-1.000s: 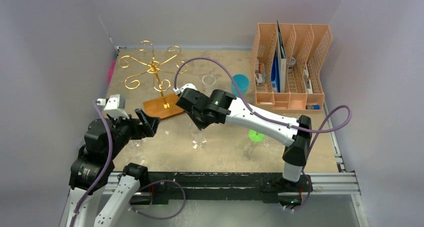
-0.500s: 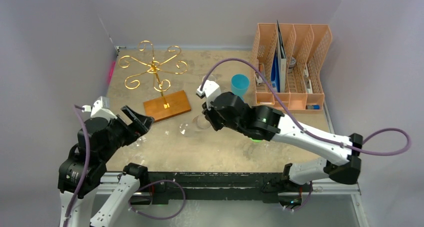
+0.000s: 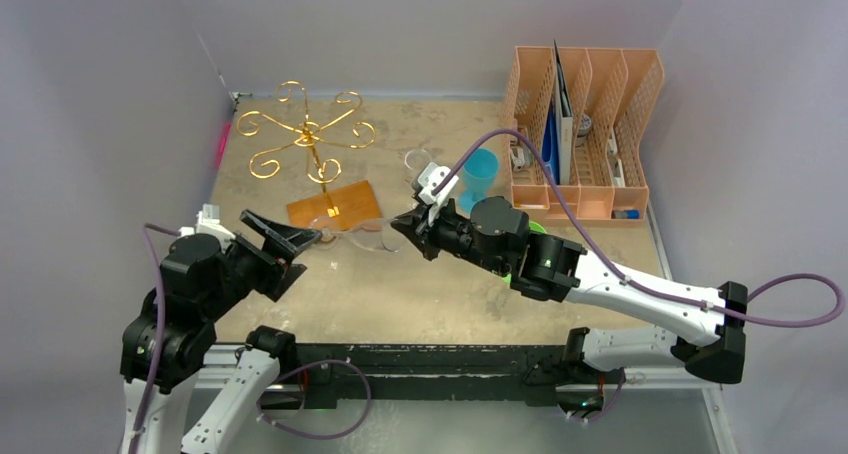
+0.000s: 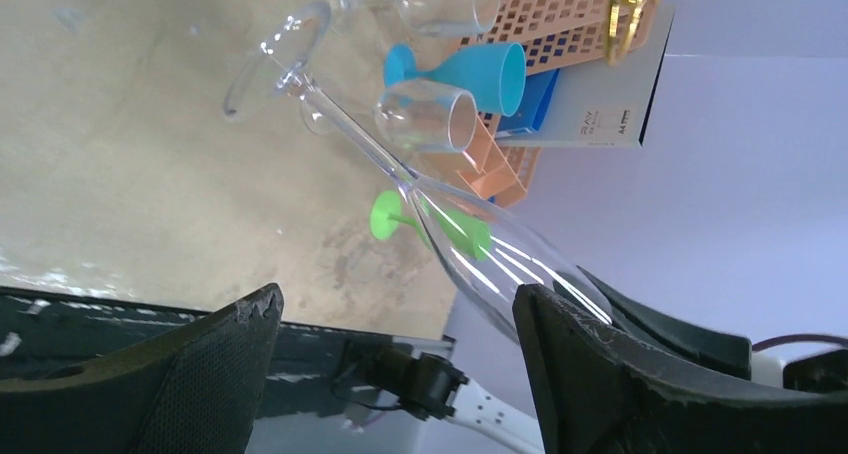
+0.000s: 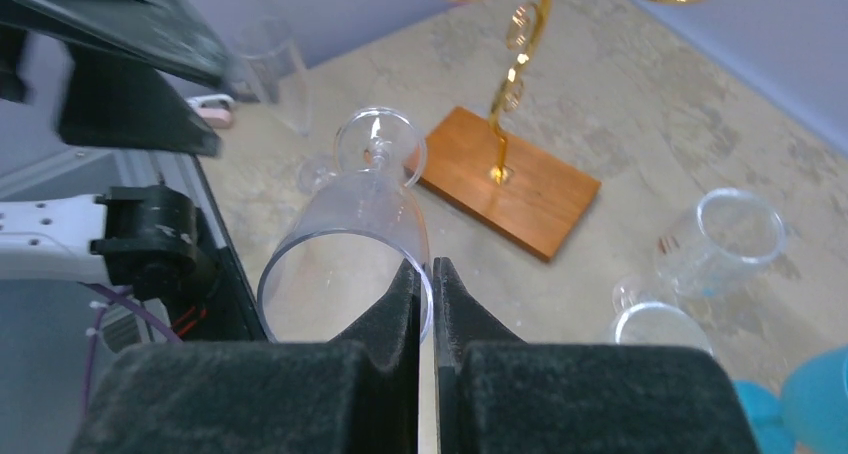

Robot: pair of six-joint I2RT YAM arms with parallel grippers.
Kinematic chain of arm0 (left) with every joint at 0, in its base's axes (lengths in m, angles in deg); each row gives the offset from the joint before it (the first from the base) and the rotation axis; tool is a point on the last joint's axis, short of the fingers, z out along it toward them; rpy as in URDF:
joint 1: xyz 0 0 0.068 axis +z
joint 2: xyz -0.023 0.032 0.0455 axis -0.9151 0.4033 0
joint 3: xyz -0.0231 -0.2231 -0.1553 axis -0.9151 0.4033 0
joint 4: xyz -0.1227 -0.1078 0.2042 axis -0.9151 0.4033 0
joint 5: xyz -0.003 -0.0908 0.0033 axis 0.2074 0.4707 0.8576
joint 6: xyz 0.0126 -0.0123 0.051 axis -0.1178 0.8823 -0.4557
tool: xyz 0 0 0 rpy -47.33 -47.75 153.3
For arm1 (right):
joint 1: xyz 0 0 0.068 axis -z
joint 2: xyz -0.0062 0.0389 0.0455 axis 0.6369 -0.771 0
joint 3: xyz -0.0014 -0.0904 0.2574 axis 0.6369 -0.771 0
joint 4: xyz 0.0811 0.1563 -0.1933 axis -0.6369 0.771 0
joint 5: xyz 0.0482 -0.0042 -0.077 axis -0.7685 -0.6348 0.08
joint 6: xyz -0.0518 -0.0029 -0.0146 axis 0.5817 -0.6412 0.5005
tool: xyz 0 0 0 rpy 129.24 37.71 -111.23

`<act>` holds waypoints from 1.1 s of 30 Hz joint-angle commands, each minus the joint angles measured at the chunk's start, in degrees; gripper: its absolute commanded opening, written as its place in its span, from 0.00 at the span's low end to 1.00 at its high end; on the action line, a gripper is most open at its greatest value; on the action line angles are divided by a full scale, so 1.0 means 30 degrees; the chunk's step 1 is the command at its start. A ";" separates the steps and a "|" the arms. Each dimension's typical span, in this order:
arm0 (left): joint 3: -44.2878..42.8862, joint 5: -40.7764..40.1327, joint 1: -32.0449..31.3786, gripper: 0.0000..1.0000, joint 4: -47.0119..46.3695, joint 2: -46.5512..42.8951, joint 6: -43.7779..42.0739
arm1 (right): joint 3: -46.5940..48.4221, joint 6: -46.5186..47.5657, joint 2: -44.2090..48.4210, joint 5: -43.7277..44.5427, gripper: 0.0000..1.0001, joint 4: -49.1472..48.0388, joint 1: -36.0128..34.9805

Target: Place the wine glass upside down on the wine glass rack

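- Wine glass (image 3: 362, 236): held on its side above the middle of the tabletop (image 3: 400, 294). Its foot points to 9 o'clock and its open mouth to 3 o'clock. It is not on the rack.
- Right jaws: pressed together, pinching the rim of the wine glass's bowl (image 5: 350, 229). The stem and foot run straight out beyond them.
- Left jaws: spread wide and holding nothing, at 9 o'clock of the glass. Their tips are near its foot, but whether they touch it cannot be told.
- Wine glass rack (image 3: 310, 134): upright at 11 o'clock of the tabletop. Its wooden base (image 5: 510, 179) lies just beside the glass's foot, toward 12 o'clock.
- Blue cup (image 3: 480, 169): stands at 2 o'clock of the right jaws, with a clear glass (image 3: 418, 159) just beside it.
- Green goblet (image 4: 430, 219): seen behind the held glass's bowl in the left wrist view.
- Orange file organiser (image 3: 585, 124): at 2 o'clock of the tabletop, against the far wall.
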 commanded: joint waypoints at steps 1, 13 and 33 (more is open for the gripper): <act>0.1792 0.2475 0.0080 0.83 -0.2732 0.0375 0.3462 | 0.0002 0.0730 0.0639 -0.1696 0.00 -0.3536 -0.0071; 0.3635 0.2403 0.0080 0.65 -0.4968 0.1102 0.7025 | -0.1014 0.1190 0.0784 -0.2251 0.00 -0.5201 -0.0079; 0.3801 0.1437 0.0080 0.27 -0.4762 0.1967 1.0872 | -0.2124 0.1655 0.0237 -0.3161 0.00 -0.7476 -0.0073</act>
